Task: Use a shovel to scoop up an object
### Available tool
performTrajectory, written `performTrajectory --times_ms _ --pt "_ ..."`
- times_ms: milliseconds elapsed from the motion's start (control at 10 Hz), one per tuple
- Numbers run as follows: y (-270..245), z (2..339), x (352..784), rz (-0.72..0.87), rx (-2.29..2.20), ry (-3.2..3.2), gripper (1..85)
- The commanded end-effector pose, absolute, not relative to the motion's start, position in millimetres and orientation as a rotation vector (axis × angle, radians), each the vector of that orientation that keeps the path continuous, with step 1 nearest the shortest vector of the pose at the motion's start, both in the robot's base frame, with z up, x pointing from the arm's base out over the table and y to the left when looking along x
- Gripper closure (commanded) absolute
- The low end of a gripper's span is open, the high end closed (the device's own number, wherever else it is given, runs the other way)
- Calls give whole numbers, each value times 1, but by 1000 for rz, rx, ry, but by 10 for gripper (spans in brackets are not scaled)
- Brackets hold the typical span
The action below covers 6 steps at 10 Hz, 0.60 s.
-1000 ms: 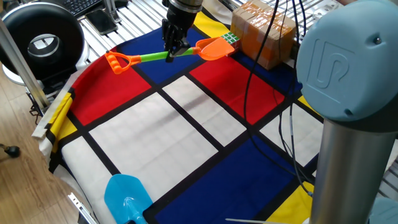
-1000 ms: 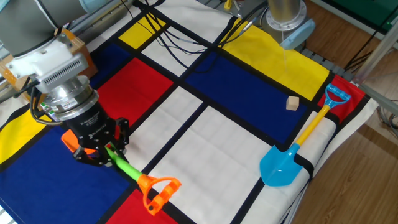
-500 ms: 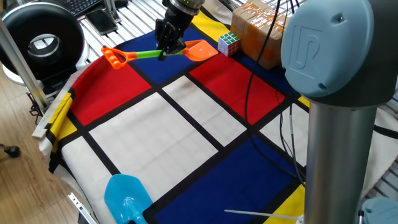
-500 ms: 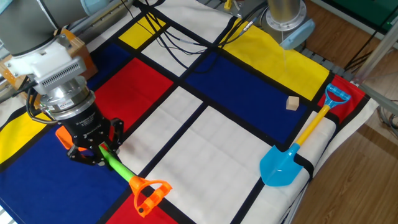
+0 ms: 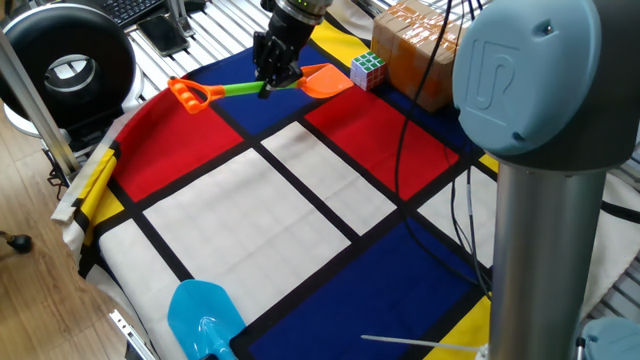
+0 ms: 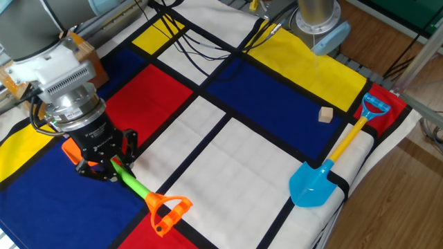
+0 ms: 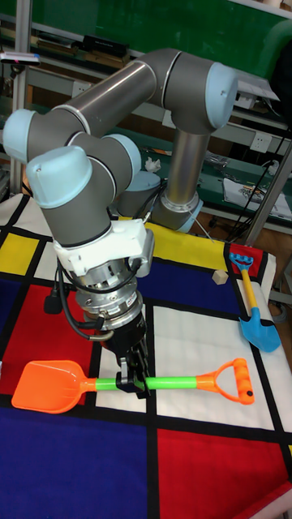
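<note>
Gripper (image 7: 135,375) fingers are clamped on the lime-green shaft of the shovel (image 7: 122,383), near its midpoint, with the tool held roughly level and well clear of the cloth. The orange blade points toward the Rubik's cube (image 5: 367,68), which sits on the checked cloth (image 5: 250,210) just beyond the blade tip and close against the brown cardboard box (image 5: 425,48); blade and cube appear near but not touching. Judged step in hand: lining up the blade for the scoop. To do it well, the blade's leading edge should be lowered until it skims the cloth, kept square to the cube's near face, and driven forward in a straight line so the cube rides up onto the scoop and is not pushed sideways; the box behind may serve as a backstop. The blade is a smooth, shallow plastic trough with a tapered front, wider than the cube, so some lateral margin exists. The shaft is slim and round, which could twist in a two-finger hold under load. The D-shaped handle is ribbed. The cube is hard-edged with glossy stickers; the cloth is soft, in red, blue, white and yellow panels. A light-blue shovel (image 6: 322,173) lies well apart, unused.
</note>
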<state>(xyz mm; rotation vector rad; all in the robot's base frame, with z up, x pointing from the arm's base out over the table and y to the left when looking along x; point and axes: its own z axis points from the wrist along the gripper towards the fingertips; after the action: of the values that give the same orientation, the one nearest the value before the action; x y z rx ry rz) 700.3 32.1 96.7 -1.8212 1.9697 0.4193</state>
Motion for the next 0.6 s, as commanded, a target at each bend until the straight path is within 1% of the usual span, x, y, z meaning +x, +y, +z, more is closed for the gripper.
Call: performTrajectory --times_ms 0,300,500 --pt "23 96 701 428 -1804 1948 847" --pt "17 92 698 459 -1782 1934 847" --pt "11 89 700 444 -1791 1911 847"
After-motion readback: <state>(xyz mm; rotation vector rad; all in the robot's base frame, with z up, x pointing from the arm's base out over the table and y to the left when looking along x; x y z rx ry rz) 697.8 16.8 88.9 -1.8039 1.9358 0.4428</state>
